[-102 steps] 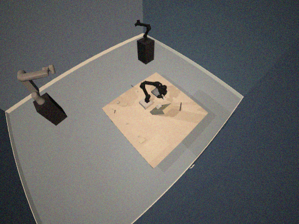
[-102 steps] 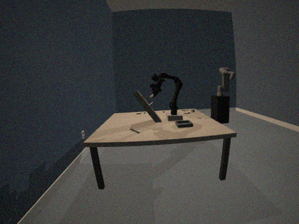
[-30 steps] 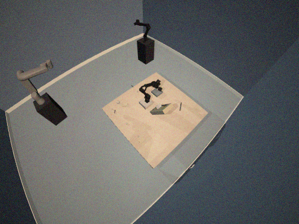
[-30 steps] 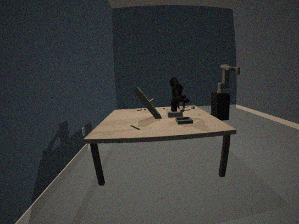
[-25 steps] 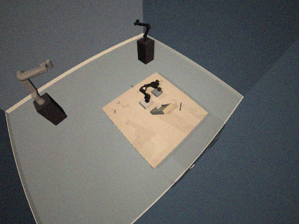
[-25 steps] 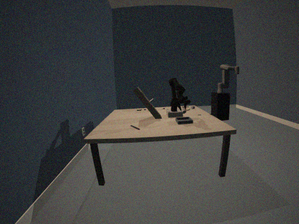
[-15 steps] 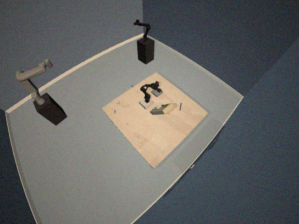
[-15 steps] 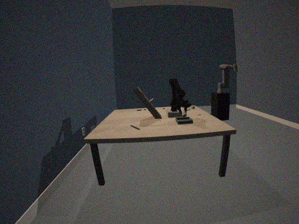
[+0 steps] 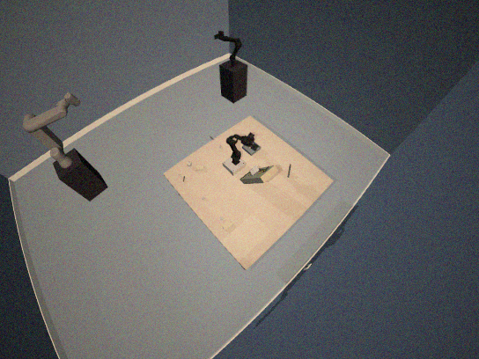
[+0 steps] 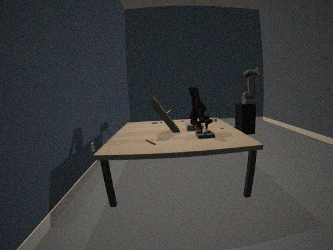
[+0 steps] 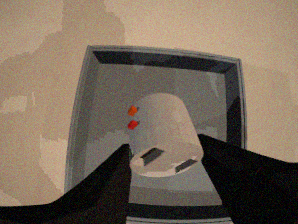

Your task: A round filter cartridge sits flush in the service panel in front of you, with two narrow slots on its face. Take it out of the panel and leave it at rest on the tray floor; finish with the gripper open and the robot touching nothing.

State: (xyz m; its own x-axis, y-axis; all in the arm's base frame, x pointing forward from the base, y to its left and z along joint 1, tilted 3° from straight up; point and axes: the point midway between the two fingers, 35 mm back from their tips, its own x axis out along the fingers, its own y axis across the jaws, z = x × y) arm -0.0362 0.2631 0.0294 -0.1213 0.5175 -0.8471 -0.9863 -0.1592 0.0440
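My arm (image 9: pixel 234 149) is matte black throughout, built of chunky rounded links, and stands on a pale square base plate (image 9: pixel 233 166). Its pincer (image 11: pixel 162 163) ends in two broad, flat black fingers, unmarked, with angular inner edges.
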